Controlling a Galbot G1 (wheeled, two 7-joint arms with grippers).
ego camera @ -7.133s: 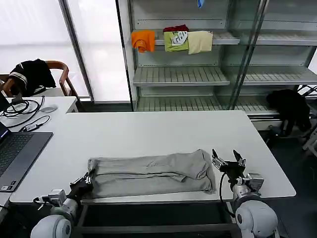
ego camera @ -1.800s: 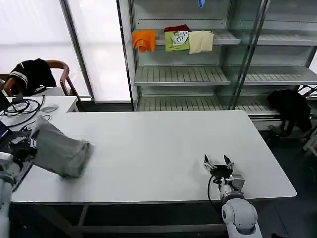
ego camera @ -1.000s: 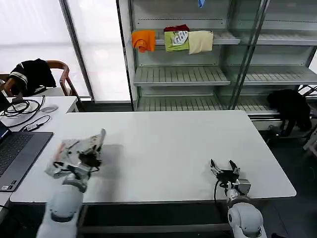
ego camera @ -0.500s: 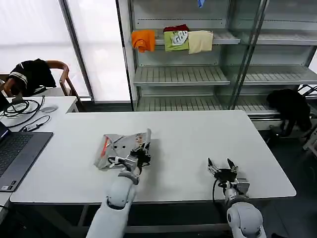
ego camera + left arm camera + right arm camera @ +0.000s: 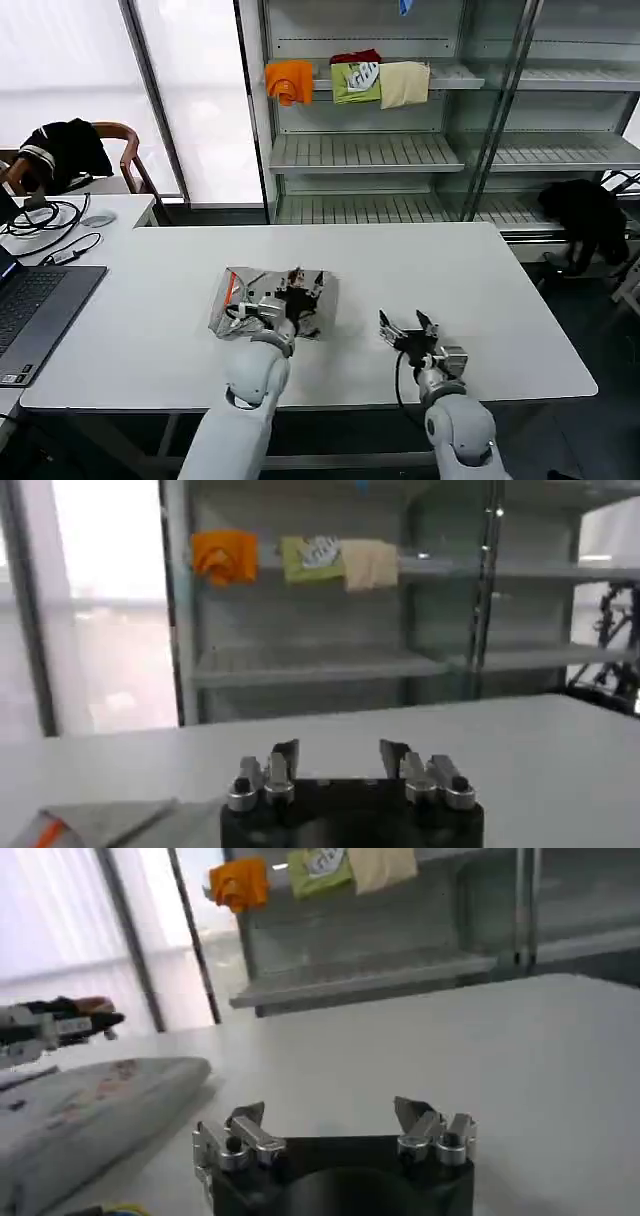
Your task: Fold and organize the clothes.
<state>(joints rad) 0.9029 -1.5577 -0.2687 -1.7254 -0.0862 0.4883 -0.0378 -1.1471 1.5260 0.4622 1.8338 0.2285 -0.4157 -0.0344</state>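
Lying on the white desk [image 5: 150, 300], left of centre and toward the near edge, is a folded light grey shirt [image 5: 262, 300], its orange collar lining peeking out along the left side. It sits flat and compact, which suggests it is set there as a finished bundle, away from the laptop [image 5: 35, 305] on the far left so nothing crowds it.

Over the shirt's right part hovers the left gripper [image 5: 300, 292], its arm reaching in from the near edge. In the left wrist view the left gripper [image 5: 338, 755] has its fingers apart with nothing between them, so the fabric looks released and lies on the desk by its own weight. A corner of the grey bundle with the orange trim shows low in that view.

To the right of the shirt, near but apart from it, the right gripper [image 5: 408, 328] moves low over bare desk, fingers spread and empty. Its wrist view shows the folded shirt off to one side, just beyond the spread fingers [image 5: 245, 1115]. My guess is that it is moving left so it can help square the bundle without blocking the left arm.

Orange, green and cream garments hang on the far shelf [image 5: 365, 150].
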